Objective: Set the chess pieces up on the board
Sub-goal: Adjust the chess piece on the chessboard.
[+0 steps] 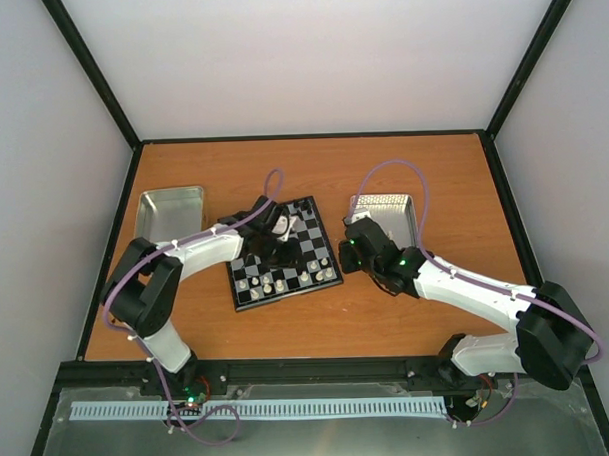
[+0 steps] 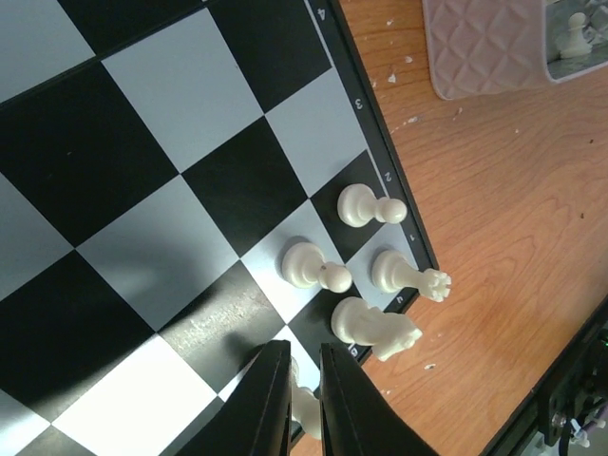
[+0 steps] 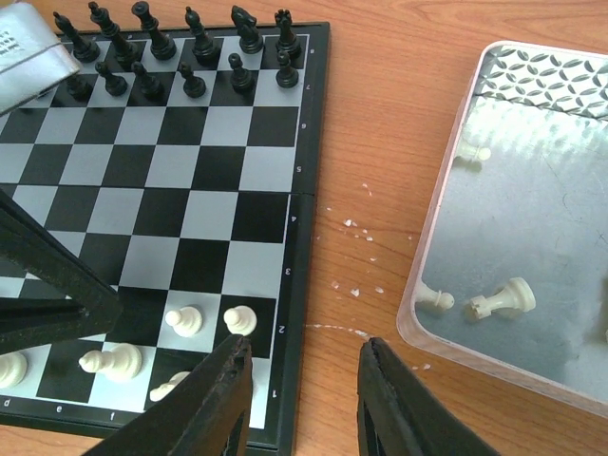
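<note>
The board (image 1: 315,238) lies mid-table, with black figures on its far rows. Cream-white chess pieces (image 1: 286,282) stand on its near rows. In the left wrist view two pawns (image 2: 359,205), a rook (image 2: 408,275) and a knight (image 2: 375,328) stand near the board (image 2: 142,190) corner. My left gripper (image 2: 304,370) is nearly closed and empty, with a white piece (image 2: 308,410) on the edge row behind its fingers. My right gripper (image 3: 304,380) is open and empty, well above the bare wood by the board's (image 3: 190,190) edge. White pawns (image 3: 239,319) stand by its left finger.
A silver tray (image 3: 446,190) lies right of the board and holds a few white pieces (image 3: 501,299); it also shows in the top view (image 1: 389,210). A second silver tray (image 1: 169,211) lies at the far left. Black figures (image 3: 190,43) line the far rows. White crumbs dot the wood.
</note>
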